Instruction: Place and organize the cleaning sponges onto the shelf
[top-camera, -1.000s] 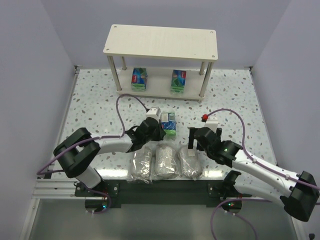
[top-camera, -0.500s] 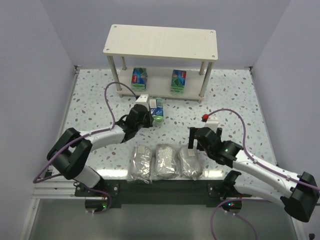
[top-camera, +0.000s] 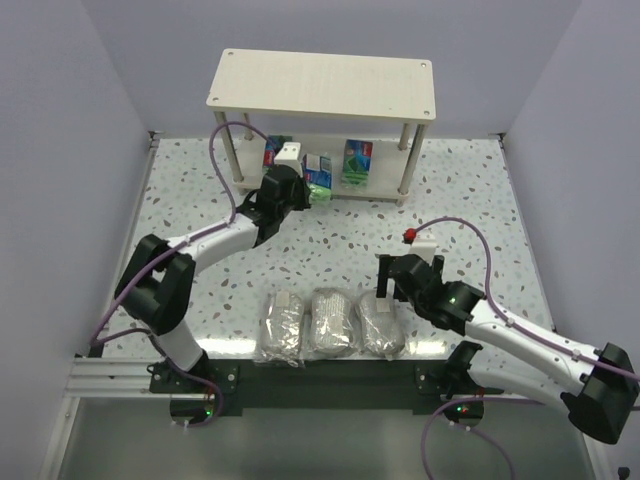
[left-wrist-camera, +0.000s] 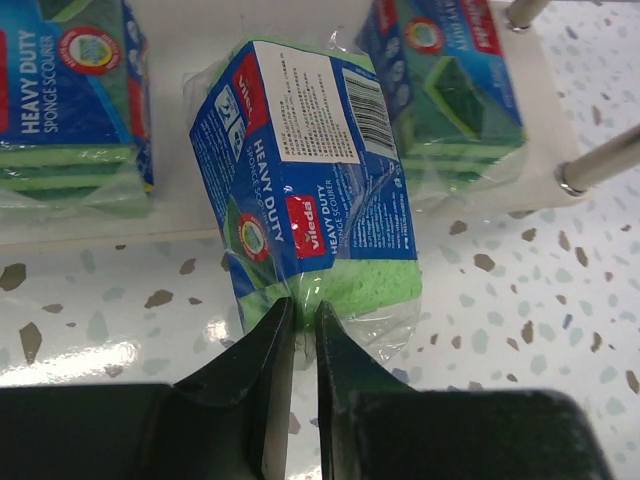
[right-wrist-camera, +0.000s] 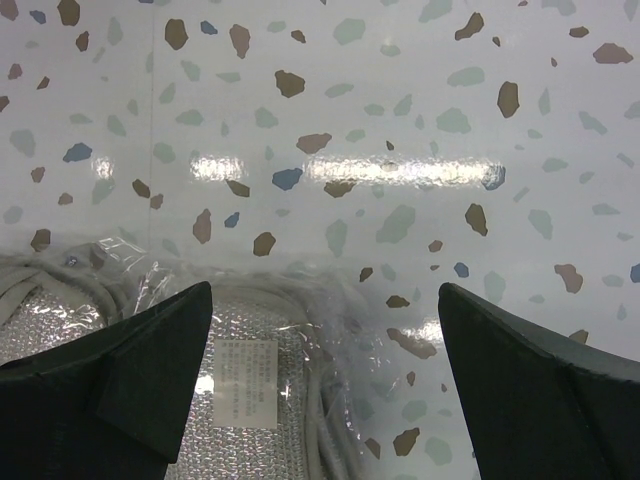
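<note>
My left gripper (top-camera: 304, 184) is shut on the clear wrap at the near end of a green-and-blue sponge pack (top-camera: 319, 172). In the left wrist view the gripper (left-wrist-camera: 305, 315) pinches this pack (left-wrist-camera: 310, 190), whose far end reaches over the front edge of the shelf's lower tier (left-wrist-camera: 100, 228), between two other packs (left-wrist-camera: 70, 100) (left-wrist-camera: 450, 80) standing there. The cream two-tier shelf (top-camera: 320, 85) stands at the back. Three grey wrapped bundles (top-camera: 282, 325) (top-camera: 333, 322) (top-camera: 381, 325) lie at the near edge. My right gripper (top-camera: 385, 290) is open above the rightmost bundle (right-wrist-camera: 250, 380), not touching it.
A shelf leg (left-wrist-camera: 600, 165) stands right of the held pack. Purple cables (top-camera: 225, 160) loop from both arms. A small red knob (top-camera: 408, 237) sits on the right wrist. Speckled tabletop (top-camera: 470, 200) lies between the bundles and the shelf.
My left arm has carried the pack from the table's middle away to the shelf's lower tier. The right arm and the three bundles have not moved.
</note>
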